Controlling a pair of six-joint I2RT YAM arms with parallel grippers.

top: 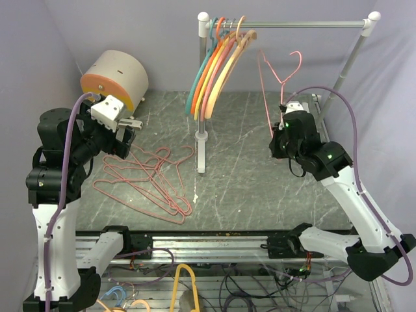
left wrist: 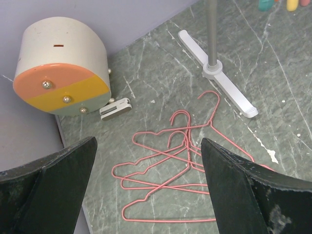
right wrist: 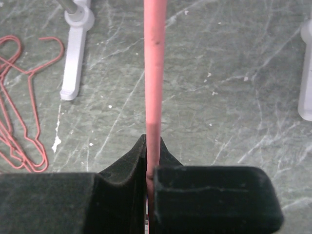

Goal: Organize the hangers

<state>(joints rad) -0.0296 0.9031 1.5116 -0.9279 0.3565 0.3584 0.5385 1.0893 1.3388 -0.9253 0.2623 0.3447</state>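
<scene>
Several thin pink wire hangers (top: 153,182) lie in a tangled pile on the dark table at the left; they also show in the left wrist view (left wrist: 180,165). Teal, orange, yellow and peach plastic hangers (top: 218,65) hang at the left end of the silver rail (top: 305,25). My right gripper (top: 282,116) is shut on one pink wire hanger (top: 276,78), held upright below the rail with its hook near the bar; the wire runs between the jaws in the right wrist view (right wrist: 154,73). My left gripper (top: 130,127) is open and empty above the pile.
A beige drum with an orange and yellow face (top: 116,79) stands at the back left, with a small white clip (left wrist: 115,108) beside it. The rail's white foot (top: 201,153) stands mid-table and a slanted post (top: 348,65) stands at the right. Cables hang below the front edge.
</scene>
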